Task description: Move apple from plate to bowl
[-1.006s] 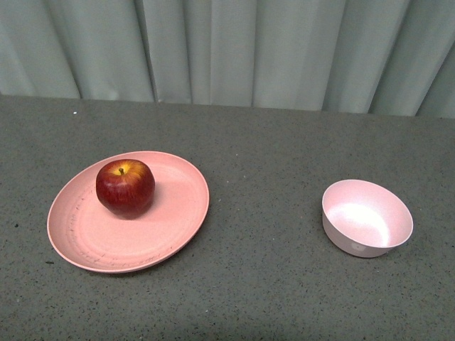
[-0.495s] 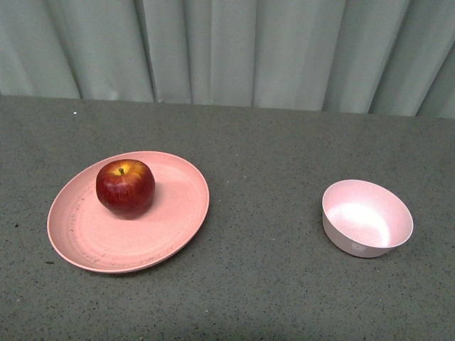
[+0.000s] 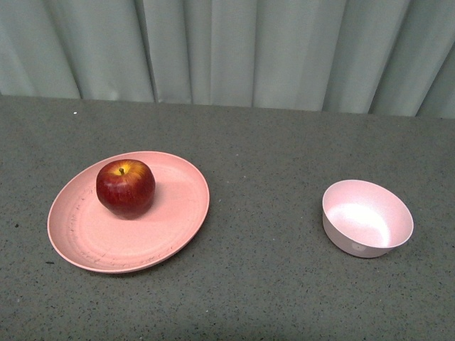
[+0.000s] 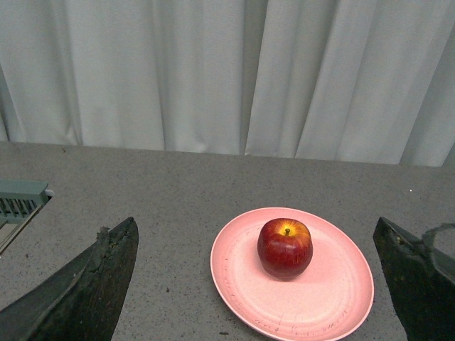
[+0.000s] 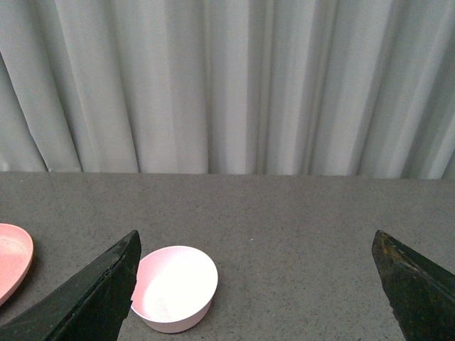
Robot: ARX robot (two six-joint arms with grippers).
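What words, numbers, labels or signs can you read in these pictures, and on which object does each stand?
No readable text in any view.
The apple, plate, table and curtain carry no print; the plate's dark specks are not letters.
The bowl has a faint pale spot on its wall, too small to tell if it is print.

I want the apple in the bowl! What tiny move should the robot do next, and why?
Probably the left gripper should ease forward and down toward the apple. The apple sits on the plate, nothing holds it, and the left wrist view shows it ahead, between the open jaws. The bowl stands apart, empty.
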